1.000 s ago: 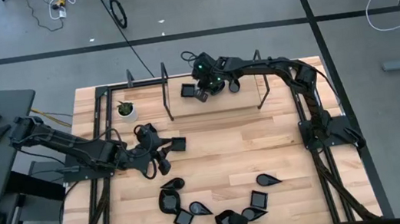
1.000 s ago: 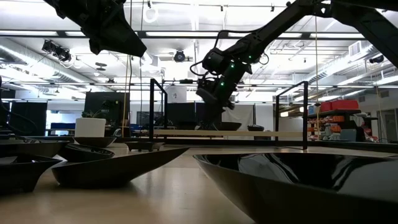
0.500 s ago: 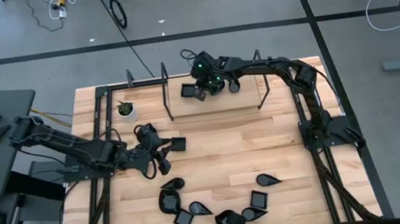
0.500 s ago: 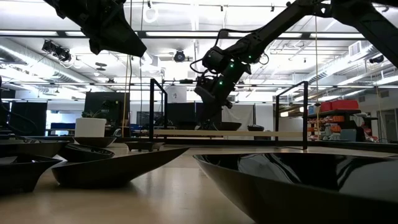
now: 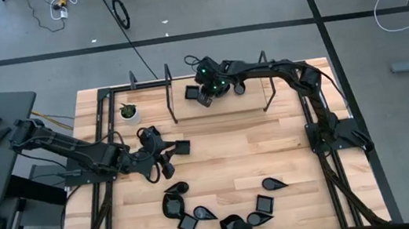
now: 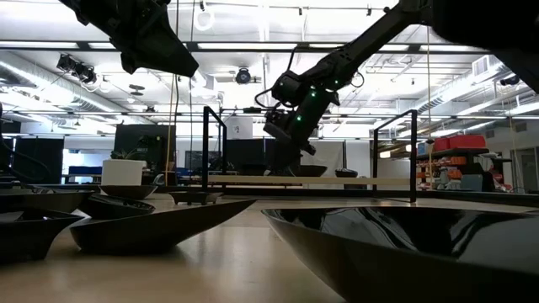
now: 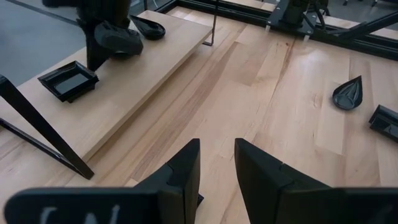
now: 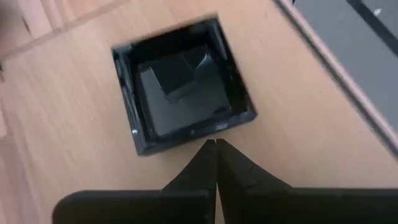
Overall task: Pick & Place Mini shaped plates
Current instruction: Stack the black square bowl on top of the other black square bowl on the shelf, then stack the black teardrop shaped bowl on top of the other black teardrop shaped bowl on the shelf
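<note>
On the raised wooden shelf (image 5: pixel 253 94) at the far edge lies a square black plate (image 8: pixel 180 87) (image 5: pixel 193 93), and a teardrop plate (image 5: pixel 239 88) lies to its right. My right gripper (image 8: pixel 216 146) (image 5: pixel 207 92) is shut and points steeply down at the square plate's rim. My left gripper (image 7: pixel 216 144) (image 5: pixel 171 152) hangs open above the table's left middle with nothing between its fingers. Another square plate (image 5: pixel 183 146) shows just beside it. Several more black plates (image 5: pixel 189 223) lie scattered near the front edge. My right gripper's shut fingertips (image 8: pixel 211 155) stand at the edge of the square plate's rim (image 8: pixel 186 138), coming from above at a slant. Whether they touch the rim I cannot tell. The plate lies flat on the shelf.
The shelf stands on black metal legs (image 5: pixel 170 103) with a black frame around the table. A white pot with a green plant (image 5: pixel 130 112) stands at the far left. Bare wood (image 5: pixel 248 148) lies between the shelf and the front plates.
</note>
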Robot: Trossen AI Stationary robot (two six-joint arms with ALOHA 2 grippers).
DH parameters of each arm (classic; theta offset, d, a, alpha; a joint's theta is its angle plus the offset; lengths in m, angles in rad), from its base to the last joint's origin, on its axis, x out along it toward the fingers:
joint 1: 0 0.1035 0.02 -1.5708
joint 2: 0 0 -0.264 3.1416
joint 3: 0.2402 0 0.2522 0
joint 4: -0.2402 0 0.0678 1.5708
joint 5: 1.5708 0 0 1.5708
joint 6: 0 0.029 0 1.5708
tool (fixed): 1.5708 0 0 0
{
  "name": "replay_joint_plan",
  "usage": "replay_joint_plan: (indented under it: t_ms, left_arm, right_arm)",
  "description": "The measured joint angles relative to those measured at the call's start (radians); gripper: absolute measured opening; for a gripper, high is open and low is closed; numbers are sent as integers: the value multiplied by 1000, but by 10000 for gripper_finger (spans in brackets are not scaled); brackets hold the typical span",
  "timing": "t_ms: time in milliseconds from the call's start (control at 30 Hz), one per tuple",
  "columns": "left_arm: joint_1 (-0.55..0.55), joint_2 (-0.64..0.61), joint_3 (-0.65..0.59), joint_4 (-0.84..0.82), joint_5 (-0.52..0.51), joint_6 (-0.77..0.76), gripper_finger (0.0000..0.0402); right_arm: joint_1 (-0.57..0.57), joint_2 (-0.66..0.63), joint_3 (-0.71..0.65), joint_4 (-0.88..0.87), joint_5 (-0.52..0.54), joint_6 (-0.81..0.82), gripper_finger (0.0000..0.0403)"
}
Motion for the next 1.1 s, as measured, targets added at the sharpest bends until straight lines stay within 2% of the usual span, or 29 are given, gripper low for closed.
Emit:
replay_joint_plan:
  t_ms: [333, 833, 1100]
  left_arm:
    - [0, 0, 0, 0, 0, 0, 106]
    - [0, 0, 0, 0, 0, 0, 106]
    - [0, 0, 0, -2, 0, 0, 106]
  right_arm:
    - [0, 25, -1, 78, 26, -8, 9]
    - [1, 20, -1, 91, 26, -69, 9]
    - [46, -68, -1, 27, 161, -91, 4]
